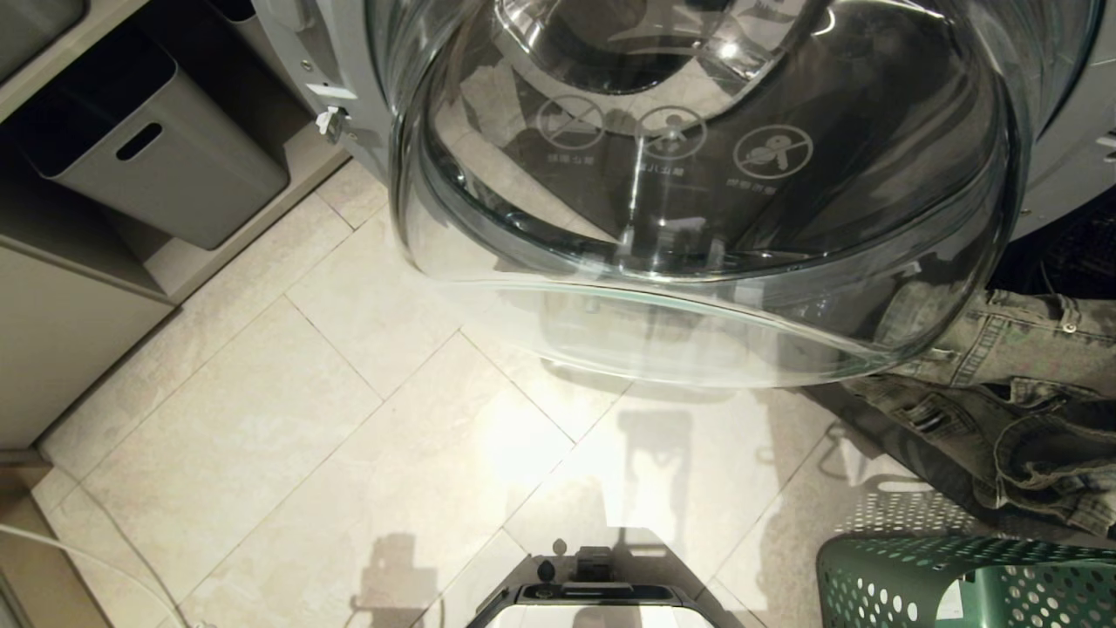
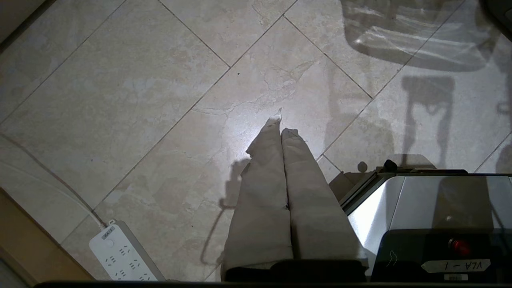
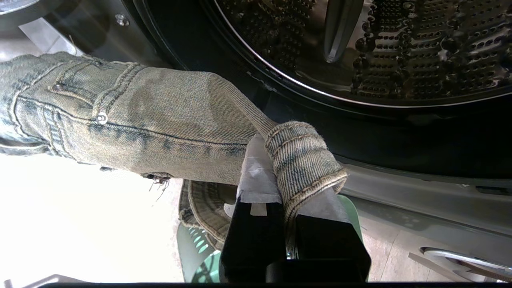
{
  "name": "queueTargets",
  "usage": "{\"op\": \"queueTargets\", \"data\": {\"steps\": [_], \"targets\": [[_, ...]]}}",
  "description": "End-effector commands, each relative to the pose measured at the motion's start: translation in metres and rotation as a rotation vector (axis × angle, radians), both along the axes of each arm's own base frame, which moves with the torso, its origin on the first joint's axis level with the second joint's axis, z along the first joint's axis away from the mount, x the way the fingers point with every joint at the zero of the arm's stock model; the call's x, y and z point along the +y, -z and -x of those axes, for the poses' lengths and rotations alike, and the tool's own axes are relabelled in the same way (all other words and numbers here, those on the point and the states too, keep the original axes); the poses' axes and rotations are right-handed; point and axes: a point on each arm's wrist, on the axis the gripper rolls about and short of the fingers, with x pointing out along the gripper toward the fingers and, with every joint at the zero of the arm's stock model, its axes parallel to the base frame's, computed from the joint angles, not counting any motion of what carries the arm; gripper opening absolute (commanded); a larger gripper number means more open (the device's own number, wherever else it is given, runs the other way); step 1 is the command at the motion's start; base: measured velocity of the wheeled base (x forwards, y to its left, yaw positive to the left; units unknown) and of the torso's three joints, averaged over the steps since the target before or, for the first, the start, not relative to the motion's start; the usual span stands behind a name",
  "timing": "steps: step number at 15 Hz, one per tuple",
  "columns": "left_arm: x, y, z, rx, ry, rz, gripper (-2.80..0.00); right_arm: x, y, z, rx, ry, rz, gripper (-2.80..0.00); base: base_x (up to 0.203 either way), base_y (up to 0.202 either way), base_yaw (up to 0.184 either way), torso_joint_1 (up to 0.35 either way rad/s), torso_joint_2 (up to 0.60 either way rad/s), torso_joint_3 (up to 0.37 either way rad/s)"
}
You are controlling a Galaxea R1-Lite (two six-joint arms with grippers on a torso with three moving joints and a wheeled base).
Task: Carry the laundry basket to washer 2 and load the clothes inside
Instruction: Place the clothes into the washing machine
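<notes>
3 round warning pictograms (image 1: 671, 131) are printed on the glass washer door (image 1: 697, 218), which stands swung open across the head view; the small captions under them are too fine to read. Jeans (image 1: 1003, 384) hang at 3 o'clock beside the door, above the green laundry basket (image 1: 915, 576) at 5 o'clock on the tiled floor (image 1: 305, 392). Right gripper (image 3: 286, 176): fingers closed on a fold of the jeans' hem, just in front of the washer's perforated steel drum (image 3: 400, 48). Left gripper (image 2: 282, 132): fingers pressed together, holding nothing, pointing at the floor. A label on the robot base (image 2: 440, 208) reads "VLA - 1", seen upside down. A white power strip (image 2: 120, 252) lies on the floor; its small marking is unreadable. A grey bin (image 1: 166, 157) sits at 10 o'clock.
</notes>
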Motion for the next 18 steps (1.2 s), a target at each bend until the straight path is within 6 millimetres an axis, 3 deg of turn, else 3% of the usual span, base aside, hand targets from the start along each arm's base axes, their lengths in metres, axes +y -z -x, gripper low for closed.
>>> {"op": "queueTargets", "data": {"steps": [1, 12, 18], "targets": [[0.0000, 0.0004, -0.0001, 0.001, -0.001, 0.000, -2.80, -0.0004, -0.0006, 0.0025, -0.008, 0.004, 0.000, -2.80, 0.000, 0.000, 0.000, 0.000, 0.00, 0.000], [0.0000, 0.0004, -0.0001, 0.001, -0.001, 0.000, -2.80, 0.0001, 0.0024, 0.0039, 0.010, -0.034, 0.020, -2.80, 0.000, 0.000, 0.000, 0.000, 0.00, 0.000], [0.0000, 0.0004, -0.0001, 0.001, -0.001, 0.000, -2.80, 0.0001, 0.0067, 0.0043, 0.038, -0.043, 0.047, -2.80, 0.002, 0.008, -0.155, 0.002, 0.00, 0.004]]}}
